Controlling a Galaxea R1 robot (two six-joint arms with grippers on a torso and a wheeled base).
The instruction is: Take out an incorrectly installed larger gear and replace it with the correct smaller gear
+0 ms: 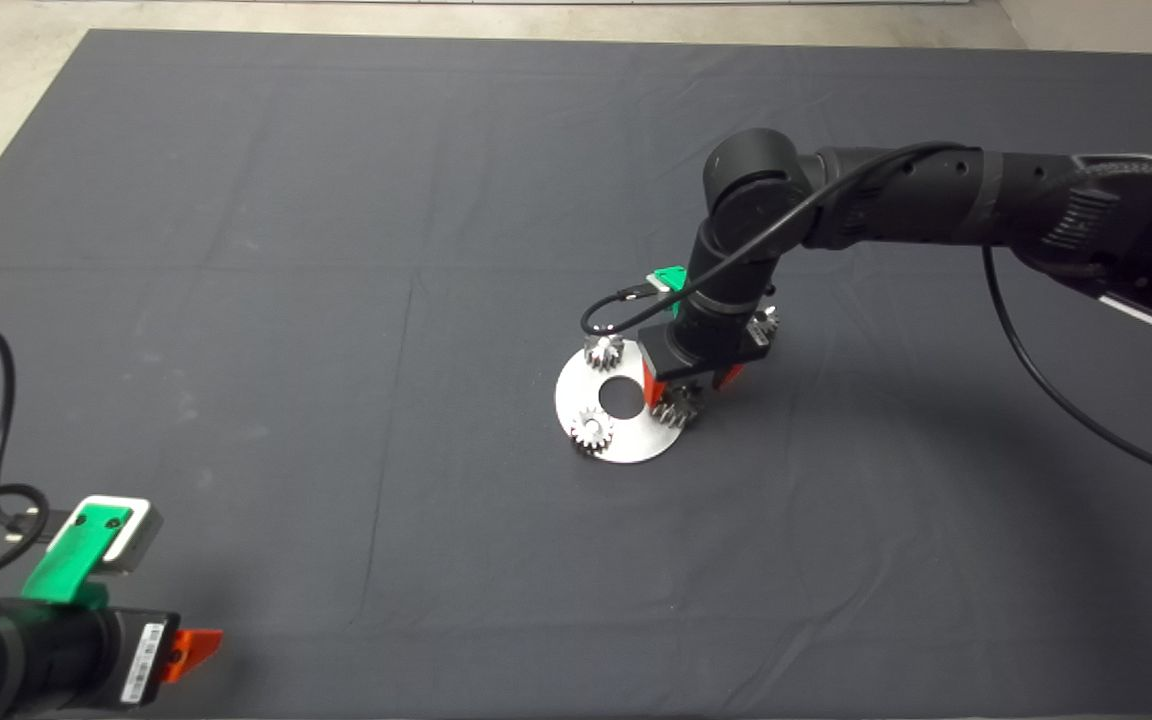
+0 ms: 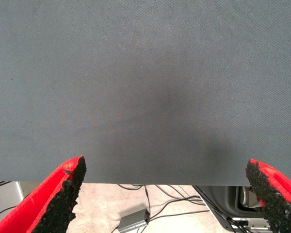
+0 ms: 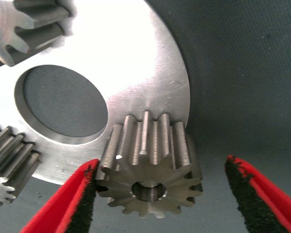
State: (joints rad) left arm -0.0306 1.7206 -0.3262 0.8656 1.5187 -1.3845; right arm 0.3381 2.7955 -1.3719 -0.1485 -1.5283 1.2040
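Note:
The larger gear (image 1: 678,405), silvery steel with straight teeth, sits on the right edge of a round silver plate (image 1: 638,440) and overhangs it a little. My right gripper (image 1: 688,385) hangs straight over it, open. In the right wrist view the larger gear (image 3: 148,165) lies between the red fingers of the right gripper (image 3: 161,162). One pad (image 3: 85,194) is almost against the teeth and the other pad (image 3: 247,189) stands well apart. The smaller gear (image 1: 764,322) peeks out on the mat behind the right wrist, mostly hidden.
Two small gears (image 1: 603,350) (image 1: 592,430) stand on the plate around its centre hole (image 1: 620,396). My left gripper (image 1: 188,650) rests open at the mat's lower left corner. The left wrist view shows bare mat (image 2: 145,87) and cables on the floor beyond its edge.

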